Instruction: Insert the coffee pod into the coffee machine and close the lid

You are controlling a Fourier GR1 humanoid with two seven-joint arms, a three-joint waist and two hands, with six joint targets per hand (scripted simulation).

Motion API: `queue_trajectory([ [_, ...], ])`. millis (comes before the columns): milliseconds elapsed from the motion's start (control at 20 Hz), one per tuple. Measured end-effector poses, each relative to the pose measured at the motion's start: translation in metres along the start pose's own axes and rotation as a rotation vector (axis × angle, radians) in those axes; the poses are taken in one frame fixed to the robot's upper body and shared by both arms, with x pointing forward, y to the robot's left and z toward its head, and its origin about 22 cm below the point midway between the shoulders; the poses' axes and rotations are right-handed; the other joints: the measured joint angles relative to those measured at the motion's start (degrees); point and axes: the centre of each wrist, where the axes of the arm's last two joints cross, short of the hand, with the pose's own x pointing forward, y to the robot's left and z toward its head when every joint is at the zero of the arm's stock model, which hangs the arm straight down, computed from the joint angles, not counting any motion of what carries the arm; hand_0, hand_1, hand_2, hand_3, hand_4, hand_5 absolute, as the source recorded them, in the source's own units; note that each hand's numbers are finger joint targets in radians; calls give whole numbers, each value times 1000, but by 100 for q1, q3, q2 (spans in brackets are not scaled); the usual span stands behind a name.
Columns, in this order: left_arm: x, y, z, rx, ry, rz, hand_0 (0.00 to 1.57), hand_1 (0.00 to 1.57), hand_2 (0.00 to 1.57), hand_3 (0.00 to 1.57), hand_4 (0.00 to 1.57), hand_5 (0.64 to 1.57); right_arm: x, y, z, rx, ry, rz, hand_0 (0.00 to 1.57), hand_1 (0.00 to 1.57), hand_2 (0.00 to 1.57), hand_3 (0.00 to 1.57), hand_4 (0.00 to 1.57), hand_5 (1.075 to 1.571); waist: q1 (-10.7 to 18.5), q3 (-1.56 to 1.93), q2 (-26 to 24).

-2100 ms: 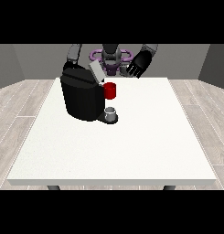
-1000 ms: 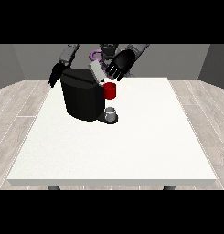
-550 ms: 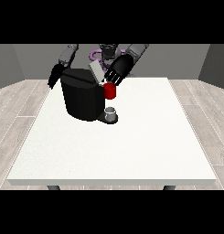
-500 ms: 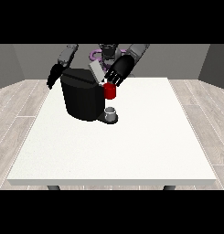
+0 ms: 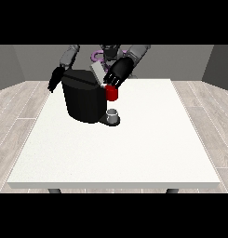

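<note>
A: Coffee pod point(image 5: 111, 93): where is it?

B: It is a small thing held up just above the red pod holder at the front upper corner of the black coffee machine point(image 5: 84, 96), touching or just beside that corner. It is above the bench point(image 5: 134, 148), not resting on it.

A: What holds it?

B: The robot hand at the view's right point(image 5: 119, 72) sits directly over the red pod holder, with its dark fingers reaching down to the pod. They appear to pinch it, though the contact is too small to see clearly.

A: And the machine?

B: It is a rounded black block standing on the far left part of the white bench. Its pale grey lid point(image 5: 97, 73) is raised and tilted, sticking up from the top of the machine just beside the hand with the pod. Below the pod, a small grey cup point(image 5: 113, 115) stands on the machine's dark base plate.

A: What about the other hand?

B: The robot hand at the view's left point(image 5: 55, 79) hangs beside the machine's upper left edge, fingers pointing downward. It holds nothing. Whether it touches the machine I cannot tell.

A: Anything else?

B: The robot's grey arms reach forward from its torso at the top of the view.
</note>
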Motion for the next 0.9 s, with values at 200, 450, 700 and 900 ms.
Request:
queue_trajectory([
  [200,0,2,0,21,-4,-4,1225,1225,1261,1206,376,1571,4,1,-2,3,-11,-1,0,0,0,0,0,1571,-43,-1,56],
  [450,-5,7,2,39,7,-5,1198,1198,1224,1168,355,1571,9,3,-3,15,-2,1,0,0,0,0,0,1571,-128,-2,49],
  [700,-11,14,6,80,-8,-29,1269,1269,1275,1176,171,1571,18,1,-6,9,-17,1,0,0,0,0,0,1571,-144,-2,107],
  [900,-6,19,7,103,-8,-89,1212,1212,1225,1100,0,1571,12,-2,-4,5,-24,2,0,0,0,0,0,1571,-145,-1,152],
])
